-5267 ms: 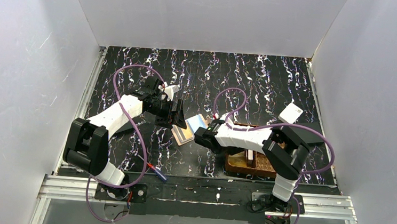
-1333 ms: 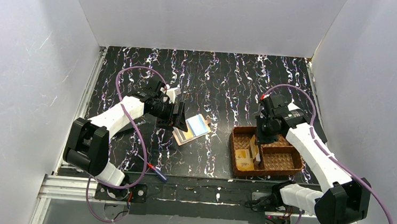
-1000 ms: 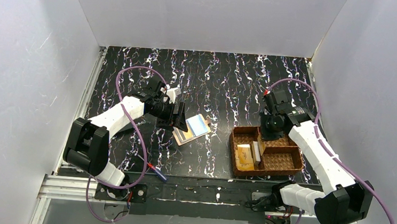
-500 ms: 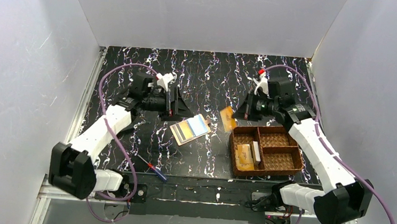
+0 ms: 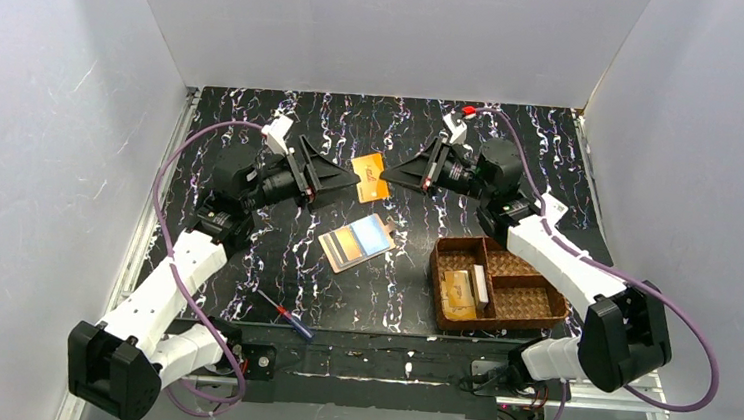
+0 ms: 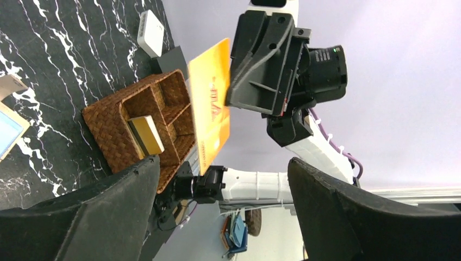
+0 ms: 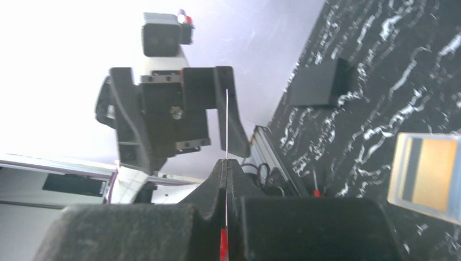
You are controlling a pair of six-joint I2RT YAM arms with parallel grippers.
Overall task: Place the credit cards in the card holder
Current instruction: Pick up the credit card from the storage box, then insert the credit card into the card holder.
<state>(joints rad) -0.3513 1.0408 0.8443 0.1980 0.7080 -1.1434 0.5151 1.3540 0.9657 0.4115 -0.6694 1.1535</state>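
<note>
Lifting clear of basket [image 5: 553,311], R fingers [image 5: 408,170] clamped on orange card [image 5: 369,177] now face L fingers [image 5: 319,171], raised off surface & spread wide; handover prob nxt.

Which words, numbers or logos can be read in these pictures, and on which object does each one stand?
None can be read.
Orange card in the right claw: red mark on its face, blurred, unreadable.
Open card holder lying flat between the arms: dark stripe and blue band only, no legible print.
Gold card in the woven basket: too small to read.
</note>
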